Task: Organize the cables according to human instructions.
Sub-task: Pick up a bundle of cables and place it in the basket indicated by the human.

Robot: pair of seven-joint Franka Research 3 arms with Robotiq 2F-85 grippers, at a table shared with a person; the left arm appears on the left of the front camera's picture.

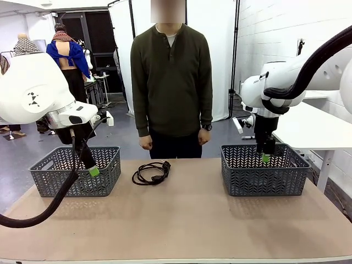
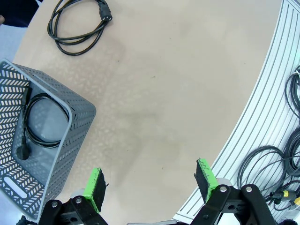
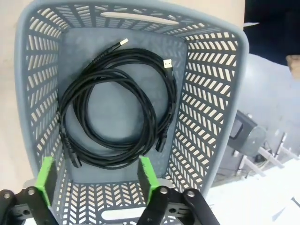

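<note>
One coiled black cable (image 1: 151, 173) lies on the table between the two baskets, in front of the person; the left wrist view has this cable (image 2: 77, 26) at top left. Another cable (image 2: 40, 124) lies inside the left grey basket (image 2: 70, 140). Coiled black cables (image 3: 112, 117) rest on the floor of the right grey basket (image 3: 213, 117). My left gripper (image 2: 151, 183) is open over bare table beside the left basket (image 1: 74, 170), and this left gripper (image 1: 92, 170) holds nothing. My right gripper (image 3: 97, 178) hangs open above the coils; this right gripper (image 1: 265, 158) sits over the right basket (image 1: 264, 181).
The person stands at the far edge, both hands (image 1: 146, 143) hanging by their sides. A white side table (image 1: 313, 129) is at right. Loose cords (image 2: 276, 164) lie on the white ribbed surface beside the tabletop. Bare tabletop (image 1: 176, 220) spreads across the front.
</note>
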